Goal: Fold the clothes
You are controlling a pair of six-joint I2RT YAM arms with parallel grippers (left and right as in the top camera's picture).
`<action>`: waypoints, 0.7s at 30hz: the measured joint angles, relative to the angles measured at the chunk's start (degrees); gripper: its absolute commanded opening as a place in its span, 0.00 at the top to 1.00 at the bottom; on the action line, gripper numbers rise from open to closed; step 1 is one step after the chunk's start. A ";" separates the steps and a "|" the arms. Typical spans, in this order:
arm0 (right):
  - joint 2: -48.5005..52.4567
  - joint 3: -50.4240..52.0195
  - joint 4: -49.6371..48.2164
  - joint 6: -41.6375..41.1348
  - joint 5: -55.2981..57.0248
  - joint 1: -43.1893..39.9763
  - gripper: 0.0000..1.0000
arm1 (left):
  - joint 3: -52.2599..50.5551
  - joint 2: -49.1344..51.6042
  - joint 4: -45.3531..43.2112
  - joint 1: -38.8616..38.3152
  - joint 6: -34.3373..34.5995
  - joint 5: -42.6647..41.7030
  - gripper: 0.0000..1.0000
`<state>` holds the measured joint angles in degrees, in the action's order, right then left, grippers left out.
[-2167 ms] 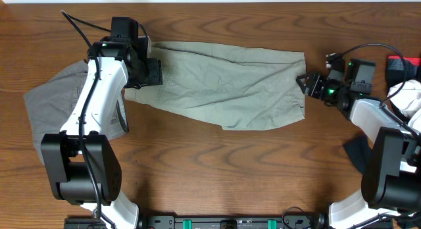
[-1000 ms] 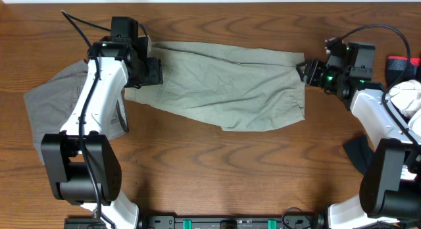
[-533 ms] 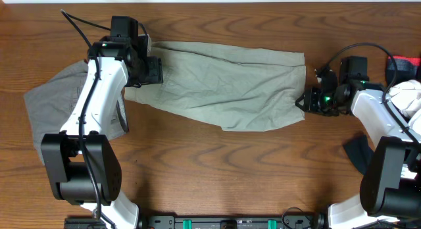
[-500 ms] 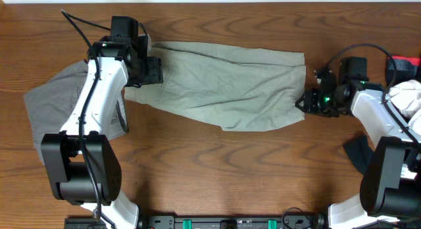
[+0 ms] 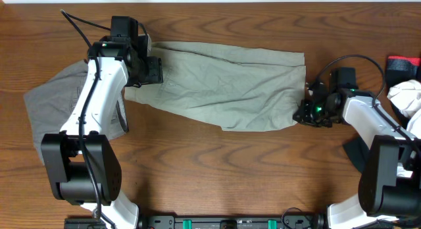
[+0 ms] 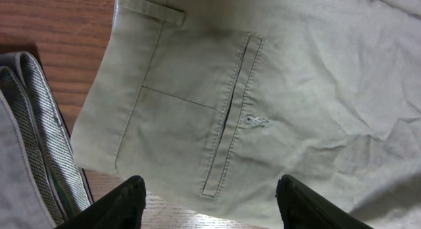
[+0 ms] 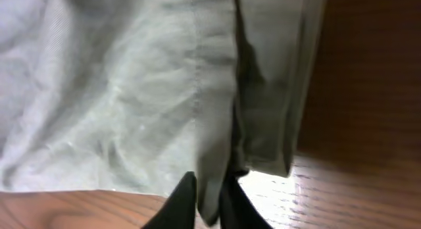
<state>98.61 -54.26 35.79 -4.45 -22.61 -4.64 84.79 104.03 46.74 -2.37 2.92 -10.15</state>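
The khaki-beige shorts (image 5: pixel 223 84) lie spread flat across the table, waistband at the left. In the left wrist view their back pocket (image 6: pixel 233 117) and belt loop show. My left gripper (image 5: pixel 150 70) is open well above the waistband end, fingers apart (image 6: pixel 207 203). My right gripper (image 5: pixel 304 112) is shut on the lower right hem corner of the khaki shorts (image 7: pixel 210 203), fabric pinched between the fingers. The darker grey shorts (image 5: pixel 49 101) lie at the left, partly under my left arm, and also show in the left wrist view (image 6: pixel 26 137).
A red and black object (image 5: pixel 401 66) and a white cloth (image 5: pixel 404 94) sit at the right edge. A dark cloth (image 5: pixel 355 153) lies near the right arm's base. Bare wood (image 5: pixel 217 170) runs along the front.
My right gripper moved from the middle of the right hem edge down to the lower right corner and closed on the fabric. The left arm has not moved.
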 measured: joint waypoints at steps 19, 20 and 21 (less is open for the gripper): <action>-10.82 0.02 12.83 -4.76 10.95 -2.95 0.65 | 0.00 0.00 -0.59 0.00 0.00 0.00 0.30; -10.82 0.02 12.68 -5.40 11.74 -2.95 0.65 | 0.00 0.00 -0.59 0.00 -0.11 0.00 0.29; -10.82 0.02 12.41 -5.88 12.46 -2.95 0.67 | -0.02 0.00 -0.57 0.00 -0.09 -0.02 0.29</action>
<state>87.79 -54.24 48.21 -10.33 -10.15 -7.60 84.77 104.03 46.17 -2.37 2.83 -10.17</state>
